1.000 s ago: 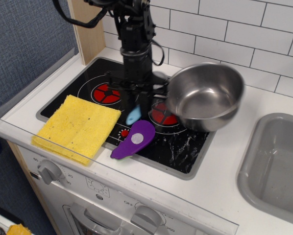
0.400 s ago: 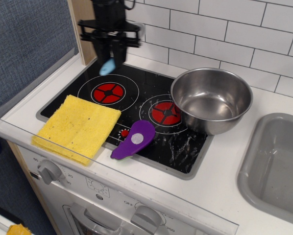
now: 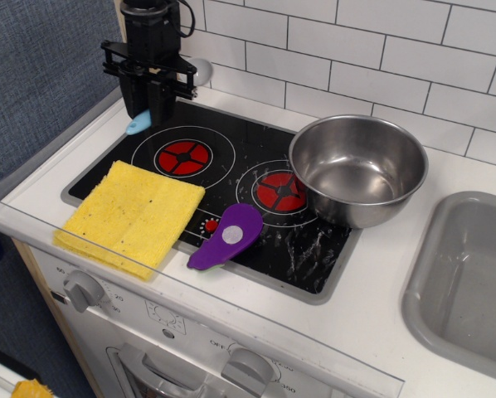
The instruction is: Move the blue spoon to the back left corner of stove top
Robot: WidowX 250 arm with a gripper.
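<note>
1. Where the black stove top [image 3: 256, 178] meets the wall at its back left corner, the claw [image 3: 148, 106] is seen hanging upright from the arm.
2. The blue spoon [image 3: 138, 124] is gripped between the closed fingers of the claw, with only its light blue end showing below them.
3. That blue end is held over the left rim of the stove top, close to the back left corner; whether it touches the surface cannot be told.
4. The left red burner [image 3: 183, 156] is seen just in front of and to the right of the claw, uncovered.
5. A yellow sponge [image 3: 132, 215] is laid flat over the front left part of the stove top, its front edge reaching onto the white table [image 3: 372, 315].
6. A purple toy eggplant [image 3: 227, 236] with a white dot is laid on the front edge of the stove top, between the sponge and the right burner [image 3: 274, 191].
7. A steel bowl [image 3: 357, 170] is set upright at the right side of the stove top, covering part of the right burner.
8. A grey sink [image 3: 472, 282] is sunk into the table at the far right, well apart from the claw.
9. White wall tiles [image 3: 381, 58] are seen behind the stove top.
</note>
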